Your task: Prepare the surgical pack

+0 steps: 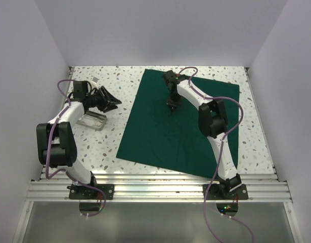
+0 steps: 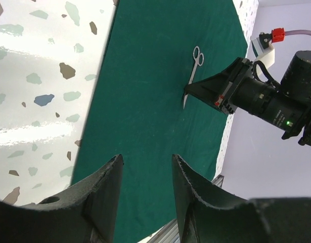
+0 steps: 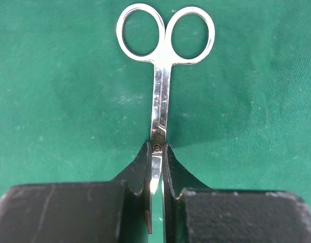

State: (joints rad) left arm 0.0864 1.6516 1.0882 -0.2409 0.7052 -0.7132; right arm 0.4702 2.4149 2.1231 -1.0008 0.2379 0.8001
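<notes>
The dark green drape lies spread flat across the middle of the table. Steel scissors lie on the drape with their finger rings pointing away from my right gripper. My right gripper is shut on the scissors at the pivot screw, with the blades running back between the fingers. The left wrist view shows the same scissors with the right gripper at their blade end. My left gripper is open and empty, hovering at the drape's left side. The shiny metal tray sits on the table just below it.
A small white piece of my left gripper's camera mount shows at the back left of the speckled table. White walls close in three sides. The metal rail holding the arm bases runs along the near edge.
</notes>
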